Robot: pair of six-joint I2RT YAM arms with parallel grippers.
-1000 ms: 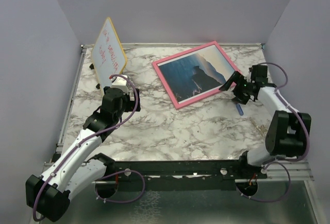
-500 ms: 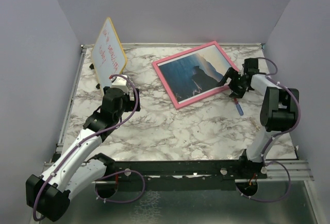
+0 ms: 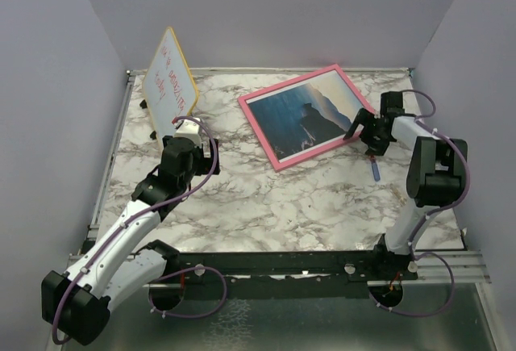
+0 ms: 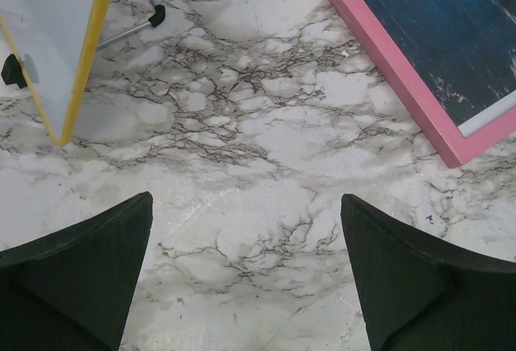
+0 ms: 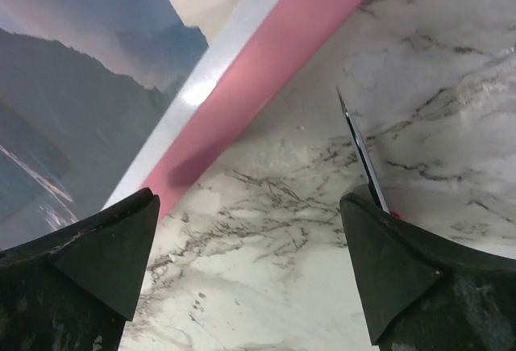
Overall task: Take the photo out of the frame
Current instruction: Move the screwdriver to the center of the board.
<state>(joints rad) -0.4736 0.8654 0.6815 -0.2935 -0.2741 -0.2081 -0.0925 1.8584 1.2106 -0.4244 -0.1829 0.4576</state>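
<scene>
Jaws of the right arm stand wide apart and hold nothing, low over the tabletop (image 3: pixel 266 206) just off the right corner of the frame (image 3: pixel 260 133). In the right wrist view the pink border crosses the gap between them, with a pale strip and the photo (image 3: pixel 310 113) inside it. A small blue stick-like object (image 3: pixel 375 171) lies on the marble just near of these jaws. The left jaws are released too, spread over bare marble between the frame's near-left corner and the whiteboard (image 3: pixel 172 81).

The frame lies flat and face up at the far right of centre, turned at an angle. The photo sits inside it, showing a dark headland over blue water. The yellow-edged whiteboard stands tilted at far left; its red writing is too small to read.
</scene>
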